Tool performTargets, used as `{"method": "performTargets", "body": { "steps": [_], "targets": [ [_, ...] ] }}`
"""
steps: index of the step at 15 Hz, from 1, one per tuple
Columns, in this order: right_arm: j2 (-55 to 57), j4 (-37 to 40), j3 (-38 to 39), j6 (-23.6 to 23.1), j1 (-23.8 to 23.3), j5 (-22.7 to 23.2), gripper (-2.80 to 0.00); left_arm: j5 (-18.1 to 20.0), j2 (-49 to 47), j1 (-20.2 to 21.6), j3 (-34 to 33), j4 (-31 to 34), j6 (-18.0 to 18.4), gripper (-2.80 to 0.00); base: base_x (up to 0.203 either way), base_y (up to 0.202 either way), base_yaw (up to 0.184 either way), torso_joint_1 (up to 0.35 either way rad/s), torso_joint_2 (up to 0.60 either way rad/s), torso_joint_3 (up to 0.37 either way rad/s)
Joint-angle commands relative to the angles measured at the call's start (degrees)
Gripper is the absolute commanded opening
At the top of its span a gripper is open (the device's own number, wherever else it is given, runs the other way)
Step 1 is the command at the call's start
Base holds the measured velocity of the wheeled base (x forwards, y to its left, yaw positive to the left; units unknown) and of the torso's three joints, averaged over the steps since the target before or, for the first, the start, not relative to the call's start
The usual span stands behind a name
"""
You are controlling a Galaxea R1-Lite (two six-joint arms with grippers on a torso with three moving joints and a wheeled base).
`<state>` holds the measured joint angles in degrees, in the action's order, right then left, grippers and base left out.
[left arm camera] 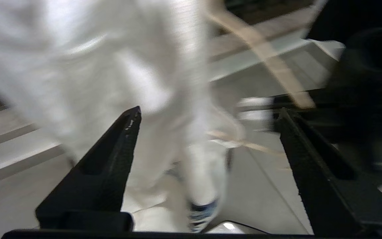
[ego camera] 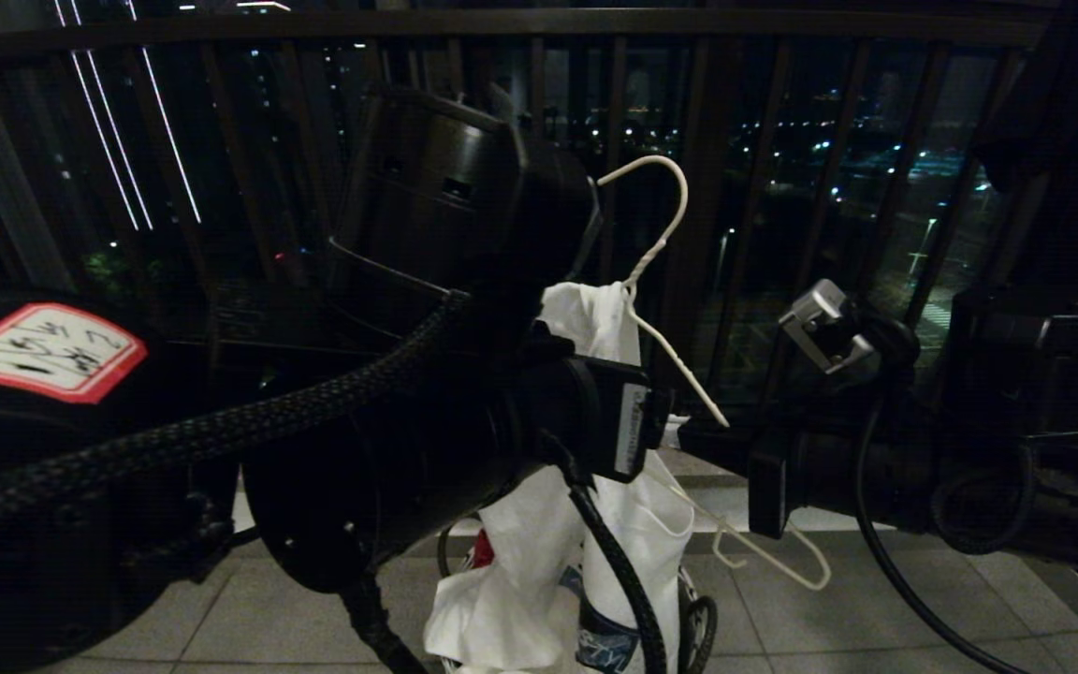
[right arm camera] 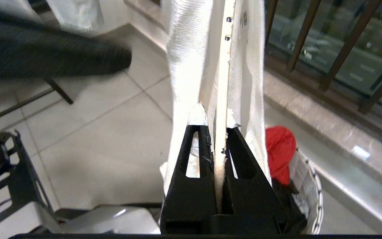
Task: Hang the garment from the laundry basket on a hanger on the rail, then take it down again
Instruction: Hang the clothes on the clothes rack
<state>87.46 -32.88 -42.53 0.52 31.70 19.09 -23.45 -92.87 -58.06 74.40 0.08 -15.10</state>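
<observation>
The white garment [ego camera: 595,323] is draped over the thin white wire hanger [ego camera: 656,248], whose hook points up in front of the dark balcony bars. The cloth trails down to a blue print [ego camera: 609,646] near the floor. My right gripper [right arm camera: 216,116] is shut on one wire arm of the hanger [right arm camera: 223,76], with garment folds [right arm camera: 184,66] on both sides of it. My left gripper [left arm camera: 209,111] stands open close to the hanging garment [left arm camera: 111,66], with cloth in front of the gap and nothing pinched. The laundry basket [right arm camera: 307,186] sits on the floor below. The balcony rail is behind the hanger.
A red cloth [right arm camera: 279,151] lies in the basket. My bulky left arm [ego camera: 427,281] fills the middle of the head view. The balcony railing [ego camera: 717,187] and a stone kerb [right arm camera: 327,132] run along the far side. A black metal frame [right arm camera: 15,166] stands on the tiled floor [right arm camera: 111,142].
</observation>
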Motion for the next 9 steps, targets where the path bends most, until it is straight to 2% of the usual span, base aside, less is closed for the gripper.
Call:
{"method": "performTargets", "body": {
  "steps": [1, 5, 8, 9],
  "targets": [
    [-0.09, -1.31, 0.17, 0.01, 0.03, 0.07, -2.8, -0.19, 1.81, 1.98, -1.43, 0.01, -0.03, 0.0, 0.0, 0.0, 0.0, 0.0, 0.0, 0.0],
    [-0.09, -1.31, 0.17, 0.01, 0.03, 0.07, -2.8, -0.11, 6.7, 5.64, -4.18, 0.14, 1.26, 0.0, 0.0, 0.0, 0.0, 0.0, 0.0, 0.0],
    [-0.09, -1.31, 0.28, 0.01, 0.03, 0.07, -2.8, 0.02, 7.83, 11.39, -5.21, 0.23, 4.04, 0.0, 0.0, 0.0, 0.0, 0.0, 0.0, 0.0],
    [-0.15, -1.34, 0.81, 0.01, 0.06, 0.07, -2.8, 0.21, 7.87, 13.37, -5.28, 0.33, 5.48, -2.8, 0.0, 0.0, 0.0, 0.0, 0.0, 0.0]
  ]
}}
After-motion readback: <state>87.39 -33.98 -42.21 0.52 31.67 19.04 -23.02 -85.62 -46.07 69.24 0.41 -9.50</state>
